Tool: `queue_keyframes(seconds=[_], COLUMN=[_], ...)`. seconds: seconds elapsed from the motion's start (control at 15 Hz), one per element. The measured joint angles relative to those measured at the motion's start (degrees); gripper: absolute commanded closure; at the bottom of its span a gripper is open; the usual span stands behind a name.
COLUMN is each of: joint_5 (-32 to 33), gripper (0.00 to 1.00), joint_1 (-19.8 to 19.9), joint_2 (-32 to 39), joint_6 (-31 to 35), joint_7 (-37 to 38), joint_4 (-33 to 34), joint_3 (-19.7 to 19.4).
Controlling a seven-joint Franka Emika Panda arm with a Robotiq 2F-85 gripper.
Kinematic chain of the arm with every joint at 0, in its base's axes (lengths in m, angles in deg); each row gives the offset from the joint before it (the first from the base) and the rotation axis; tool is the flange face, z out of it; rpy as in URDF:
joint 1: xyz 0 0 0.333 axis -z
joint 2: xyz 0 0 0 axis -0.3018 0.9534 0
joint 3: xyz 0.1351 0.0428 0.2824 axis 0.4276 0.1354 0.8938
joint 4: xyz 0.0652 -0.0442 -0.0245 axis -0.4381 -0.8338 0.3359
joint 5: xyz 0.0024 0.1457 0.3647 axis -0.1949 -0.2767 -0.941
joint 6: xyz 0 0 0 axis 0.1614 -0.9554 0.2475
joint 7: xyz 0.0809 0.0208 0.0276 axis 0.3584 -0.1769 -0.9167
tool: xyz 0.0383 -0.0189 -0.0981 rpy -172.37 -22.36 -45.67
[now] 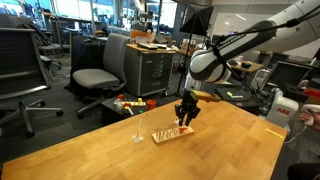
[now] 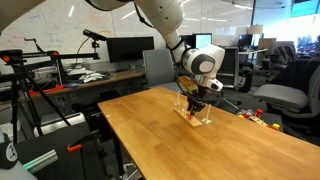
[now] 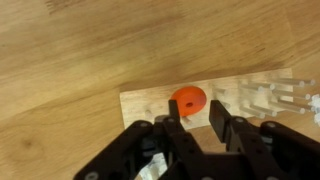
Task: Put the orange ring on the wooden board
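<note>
The black two-fingered hand is seen at the bottom centre of the wrist view, its fingers parted and holding nothing; whether they touch anything below cannot be told. Just above the fingertips in that view, the small round orange ring lies flat on the pale rectangular wooden board, near the board's middle. To the right of the ring, several pale upright pegs are seen on the board, blurred.

In both exterior views the hand is poised directly over the board, pointing downward. The board is placed on the light wooden counter, well in from every edge. Open counter surface is seen on all sides of the board, widest toward the lower part of the frame in both exterior views. A thin pale upright object stands on the counter near the board, toward the left of the frame.

Beyond the counter's far edge, grey office chairs and desks are seen. No legible writing or labels can be made out.
</note>
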Motion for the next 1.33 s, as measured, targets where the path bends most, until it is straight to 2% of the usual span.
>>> queue_keyframes(seconds=[1.33], joint_5=[0.0], gripper=[0.86], joint_1=[-1.0], joint_2=[-1.6], joint_6=[0.0], joint_7=[-1.0], joint_4=[-1.7], joint_3=[1.1])
